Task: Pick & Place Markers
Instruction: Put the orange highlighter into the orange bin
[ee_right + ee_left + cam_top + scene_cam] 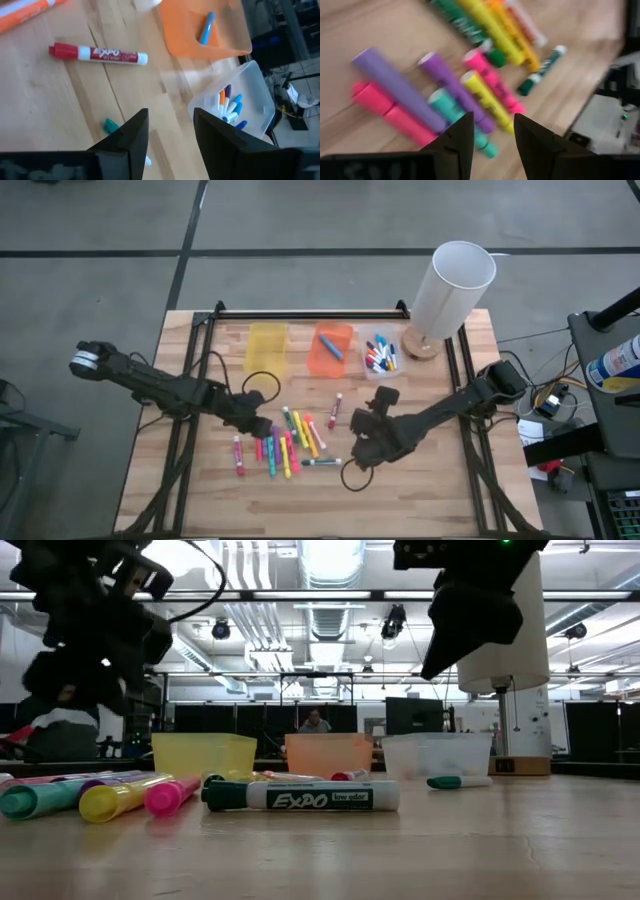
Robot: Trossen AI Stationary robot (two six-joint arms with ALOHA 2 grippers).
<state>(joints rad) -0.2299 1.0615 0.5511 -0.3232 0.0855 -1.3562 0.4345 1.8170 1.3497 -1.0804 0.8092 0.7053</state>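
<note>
The left gripper [258, 423] hangs above the wooden table [200, 480], at the edge of the loose pile of markers [285, 442]. Its two fingers [462, 142] stand apart with a clear gap, and nothing is between them. Just ahead of its fingertips lie a purple marker [395, 87], a pink marker [387, 112], a teal marker [452, 112], and a yellow marker [485, 97]. Farther from it in the same pile are green, yellow and orange ones, all flat on the wood.

The right gripper [365, 435] is on the other side of the pile, also raised over the table. Its fingers [127, 137] are spread and they hold nothing. A red marker [97, 54] lies a little ahead of it, alone on the table, and a green-capped marker [322, 462] lies just beside and partly under its fingers. Beyond the red one stands the orange bin [200, 30] with one blue marker [205, 27] inside. Next to this bin is the clear bin [250, 100], which holds several markers with blue, orange and purple caps. The yellow bin [266, 346] is well apart from this gripper, nearer to the left one.
</note>
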